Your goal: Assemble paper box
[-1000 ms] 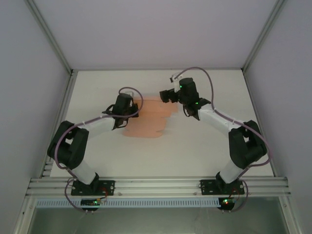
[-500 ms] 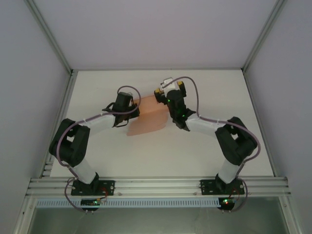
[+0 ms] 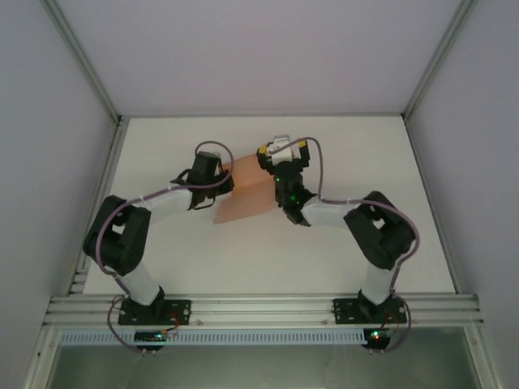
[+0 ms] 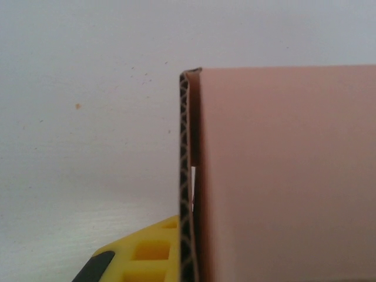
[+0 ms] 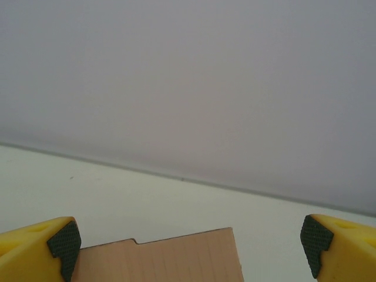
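Left pincer [image 3: 225,177] clamped shut; right pincer [image 5: 189,239] spread wide; arms angled inward.

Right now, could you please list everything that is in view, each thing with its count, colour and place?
box: one, salmon pink, mid-table, between the pincers
table: one, white, under everything
frame: one, silver, near edge and corners
walls: three, pale grey, around the table
left arm and right arm: two, black and white, either side of the box
left pincer: one, yellow fingers, shut on the box's left edge
right pincer: one, yellow fingers, open, box edge between them
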Controlling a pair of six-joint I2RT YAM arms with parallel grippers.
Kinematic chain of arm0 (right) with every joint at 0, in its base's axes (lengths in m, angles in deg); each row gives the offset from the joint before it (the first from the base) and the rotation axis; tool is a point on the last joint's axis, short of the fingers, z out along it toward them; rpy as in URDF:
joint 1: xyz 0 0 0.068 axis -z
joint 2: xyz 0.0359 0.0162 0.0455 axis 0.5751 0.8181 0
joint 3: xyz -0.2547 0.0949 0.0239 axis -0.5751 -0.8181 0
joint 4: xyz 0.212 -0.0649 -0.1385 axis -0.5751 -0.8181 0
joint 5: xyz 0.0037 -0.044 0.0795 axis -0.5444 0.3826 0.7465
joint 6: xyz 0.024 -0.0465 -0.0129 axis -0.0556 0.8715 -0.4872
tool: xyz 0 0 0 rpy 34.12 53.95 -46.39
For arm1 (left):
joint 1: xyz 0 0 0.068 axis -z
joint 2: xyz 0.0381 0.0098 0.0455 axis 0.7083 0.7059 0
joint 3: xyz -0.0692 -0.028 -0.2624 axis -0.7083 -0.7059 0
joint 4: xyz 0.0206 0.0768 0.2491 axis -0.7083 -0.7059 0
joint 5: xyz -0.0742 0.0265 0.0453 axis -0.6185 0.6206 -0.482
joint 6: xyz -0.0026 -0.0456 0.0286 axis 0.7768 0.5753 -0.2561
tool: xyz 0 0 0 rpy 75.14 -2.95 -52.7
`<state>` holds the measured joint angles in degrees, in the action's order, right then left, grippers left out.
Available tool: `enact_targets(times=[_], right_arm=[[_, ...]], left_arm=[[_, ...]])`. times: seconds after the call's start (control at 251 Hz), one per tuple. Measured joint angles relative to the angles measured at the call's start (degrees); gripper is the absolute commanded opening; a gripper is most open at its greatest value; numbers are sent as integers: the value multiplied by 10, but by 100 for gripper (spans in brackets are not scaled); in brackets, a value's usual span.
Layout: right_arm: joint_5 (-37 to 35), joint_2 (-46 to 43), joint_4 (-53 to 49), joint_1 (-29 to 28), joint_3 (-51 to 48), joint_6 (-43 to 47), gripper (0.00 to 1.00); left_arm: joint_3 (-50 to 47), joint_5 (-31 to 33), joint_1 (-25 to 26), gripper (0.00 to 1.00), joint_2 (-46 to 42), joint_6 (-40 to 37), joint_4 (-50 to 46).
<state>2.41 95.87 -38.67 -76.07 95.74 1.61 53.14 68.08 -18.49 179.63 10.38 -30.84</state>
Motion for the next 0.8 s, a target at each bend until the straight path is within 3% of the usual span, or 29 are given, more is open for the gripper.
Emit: enact_targets(times=[0.299, 0.431, 0.571, 0.798], right_arm=[[261, -221, -322, 125, -67, -145, 99], [345, -259, -430, 142, -77, -163, 99], [400, -256, -487, 144, -80, -177, 99], [452, -223, -485, 173, -75, -203, 99]], left_arm=[[0, 15, -8, 0, -22, -54, 19], [0, 15, -15, 0, -26, -75, 35], [0, 8, -16, 0, -26, -94, 36], [0, -17, -16, 0, -26, -118, 36]])
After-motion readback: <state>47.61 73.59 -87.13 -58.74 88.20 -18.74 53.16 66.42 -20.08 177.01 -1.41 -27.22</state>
